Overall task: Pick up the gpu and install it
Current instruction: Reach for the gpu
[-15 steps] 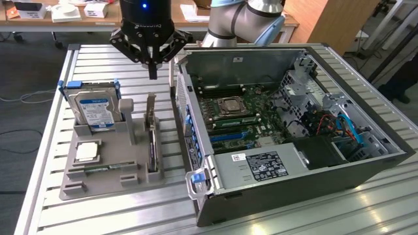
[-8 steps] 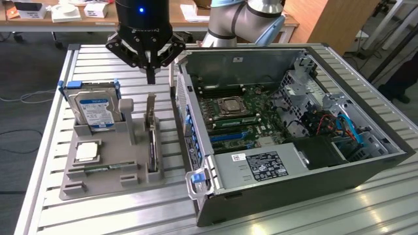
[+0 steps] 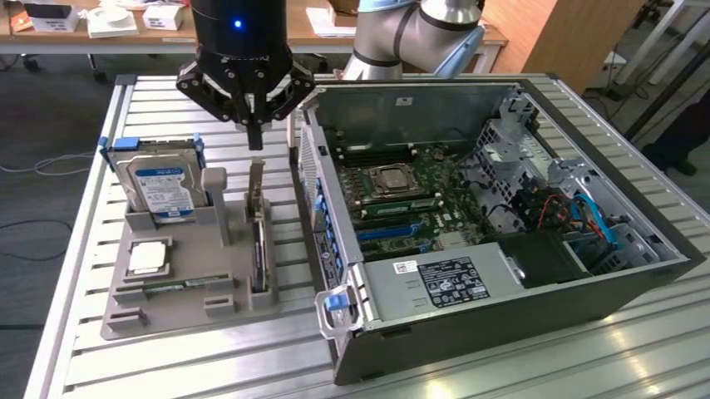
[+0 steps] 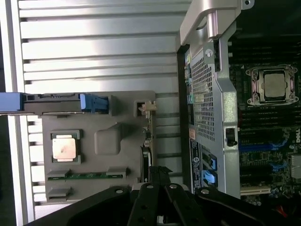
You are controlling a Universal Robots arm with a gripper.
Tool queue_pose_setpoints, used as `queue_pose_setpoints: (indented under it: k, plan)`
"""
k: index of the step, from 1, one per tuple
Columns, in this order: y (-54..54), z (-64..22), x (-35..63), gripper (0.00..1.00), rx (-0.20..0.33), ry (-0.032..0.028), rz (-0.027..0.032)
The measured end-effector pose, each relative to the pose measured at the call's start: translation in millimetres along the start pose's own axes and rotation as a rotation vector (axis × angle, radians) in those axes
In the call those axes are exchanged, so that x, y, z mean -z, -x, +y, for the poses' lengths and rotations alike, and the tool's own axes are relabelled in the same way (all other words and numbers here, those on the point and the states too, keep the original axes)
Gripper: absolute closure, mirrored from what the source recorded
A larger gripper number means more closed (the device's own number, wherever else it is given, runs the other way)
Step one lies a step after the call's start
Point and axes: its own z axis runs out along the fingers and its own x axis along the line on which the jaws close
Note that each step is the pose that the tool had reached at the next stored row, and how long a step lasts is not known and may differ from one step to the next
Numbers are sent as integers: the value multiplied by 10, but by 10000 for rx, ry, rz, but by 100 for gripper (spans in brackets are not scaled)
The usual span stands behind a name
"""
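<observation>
The gpu (image 3: 258,226) is a thin black card standing on edge in a slot of the grey holder (image 3: 166,320), beside the wall of the open computer case (image 3: 332,208). My gripper (image 3: 255,137) hangs just above the card's far end, fingers pressed together and shut on nothing, with a small gap to the card. In the wrist view the gpu (image 4: 149,136) appears edge-on, and the shut fingertips of the gripper (image 4: 160,172) sit over its near end.
The holder also carries a silver hard drive with a blue label (image 3: 161,187), a processor chip (image 3: 148,258) and a green memory stick (image 3: 178,287). The case's motherboard (image 3: 405,204) lies exposed. Everything rests on a slatted metal table (image 3: 145,366).
</observation>
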Motion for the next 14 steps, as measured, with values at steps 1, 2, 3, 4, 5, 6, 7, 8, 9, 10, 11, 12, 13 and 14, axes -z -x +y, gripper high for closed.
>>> queue_pose_setpoints:
  k: [1,2,3,4,5,6,7,8,9,10,11,12,13,14]
  plan:
    - [-1,-12,0,89,0,0,0]
    - [-2,-24,1,89,0,0,0]
    - [-2,-37,2,89,-1,-1,0]
    - [-2,-50,2,89,0,-1,0]
    - [-2,-59,2,89,0,-1,1]
    - [-2,-61,2,89,0,-1,0]
    - [-2,-61,3,89,-1,-1,0]
    - [-2,-61,3,89,-2,-1,0]
    - [-2,-62,3,89,-2,-1,0]
    - [-2,-62,3,89,0,-1,0]
    - [-2,-63,3,89,0,-1,0]
    - [-2,-63,3,89,0,-1,0]
    - [-2,-63,3,89,-1,-1,0]
    - [-2,-63,3,89,-1,-1,0]
